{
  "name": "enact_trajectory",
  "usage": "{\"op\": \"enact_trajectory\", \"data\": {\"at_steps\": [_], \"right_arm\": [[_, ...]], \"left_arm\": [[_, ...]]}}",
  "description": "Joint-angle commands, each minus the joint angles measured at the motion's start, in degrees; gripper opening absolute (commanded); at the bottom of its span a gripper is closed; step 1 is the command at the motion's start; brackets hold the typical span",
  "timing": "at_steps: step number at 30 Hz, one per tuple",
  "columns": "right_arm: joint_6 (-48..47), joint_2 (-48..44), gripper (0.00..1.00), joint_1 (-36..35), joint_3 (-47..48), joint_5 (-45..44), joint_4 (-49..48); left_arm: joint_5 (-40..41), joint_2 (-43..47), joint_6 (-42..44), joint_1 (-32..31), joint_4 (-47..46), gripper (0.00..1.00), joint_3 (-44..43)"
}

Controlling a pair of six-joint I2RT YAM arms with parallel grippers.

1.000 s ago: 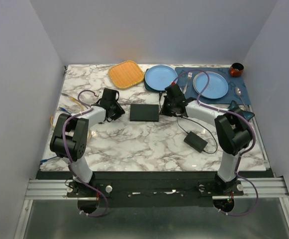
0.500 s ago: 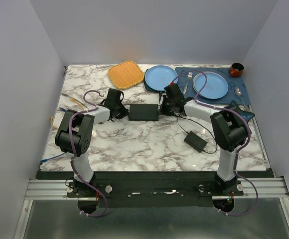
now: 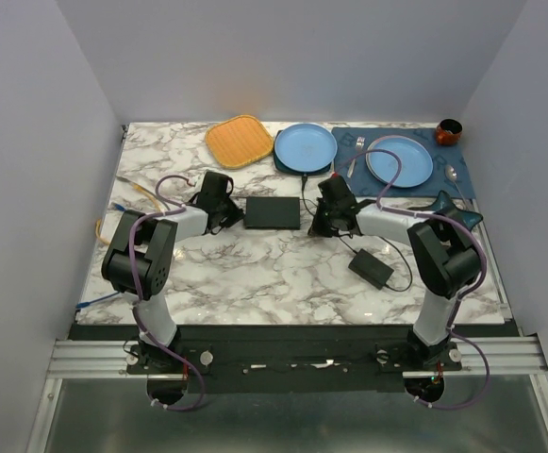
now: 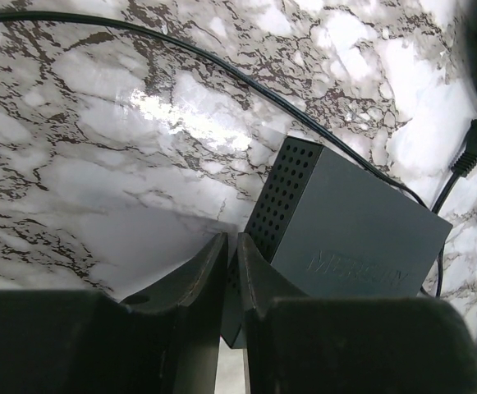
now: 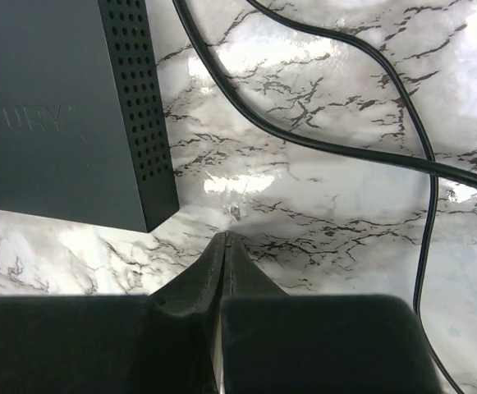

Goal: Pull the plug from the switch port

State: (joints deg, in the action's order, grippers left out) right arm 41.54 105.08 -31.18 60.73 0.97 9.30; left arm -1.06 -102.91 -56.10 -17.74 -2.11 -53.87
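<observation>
Closing over the last second, the left gripper (image 4: 232, 244) now pinches the left-end corner of the switch (image 3: 273, 212), which lies flat on the marble table (image 3: 255, 274) between the 2 arms. A black plug (image 4: 476, 138) rests just off its far end, apparently free. The right gripper (image 5: 225, 240), fingers together and empty, has drawn back, suggesting the pull is done.

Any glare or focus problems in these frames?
Top view: even light, soft shadows, little glare. Left wrist: white glare patch on the table, fingers dark and blurred, switch in focus. Right wrist: glare streaks on the marble, fingers blurred, cable crisp.
</observation>
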Motion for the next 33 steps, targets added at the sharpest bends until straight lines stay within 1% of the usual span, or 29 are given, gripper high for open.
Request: {"op": "enact_trajectory", "data": {"at_steps": [1,6,9,12,16,20,28,33], "right_arm": [[-0.6,4.0,0.08,-0.4,3.3,-1.2,2.0],[-1.0,8.5,0.07,-0.4,9.4,0.5,2.9],[-1.0,10.4,0.07,-0.5,10.7,1.7,3.3],[-1.1,9.8,0.07,-0.8,9.7,2.5,2.2],[-1.5,7.6,0.07,-2.5,6.9,3.3,1.2],[-0.8,4.4,0.07,-4.9,1.5,3.7,-0.2],[3.3,-3.4,0.06,-10.7,-9.0,1.8,-3.5],[5.0,-9.0,0.07,-11.7,-13.4,0.1,-3.7]], "left_arm": [[-2.3,-0.9,-0.6,-0.5,2.9,0.26,2.5],[-2.6,-0.5,-0.5,-0.6,2.5,0.26,2.7],[-2.9,-0.7,-0.5,-0.6,2.4,0.26,2.8],[-3.2,-0.4,-0.7,-1.1,2.4,0.26,3.2],[-3.3,1.4,-1.4,-2.5,2.4,0.25,5.3],[-2.8,4.7,-2.3,-4.5,0.7,0.25,8.5],[-1.2,15.6,-3.7,-8.7,0.6,0.25,17.7],[0.6,23.3,-3.8,-9.4,1.9,0.25,21.7]]}}
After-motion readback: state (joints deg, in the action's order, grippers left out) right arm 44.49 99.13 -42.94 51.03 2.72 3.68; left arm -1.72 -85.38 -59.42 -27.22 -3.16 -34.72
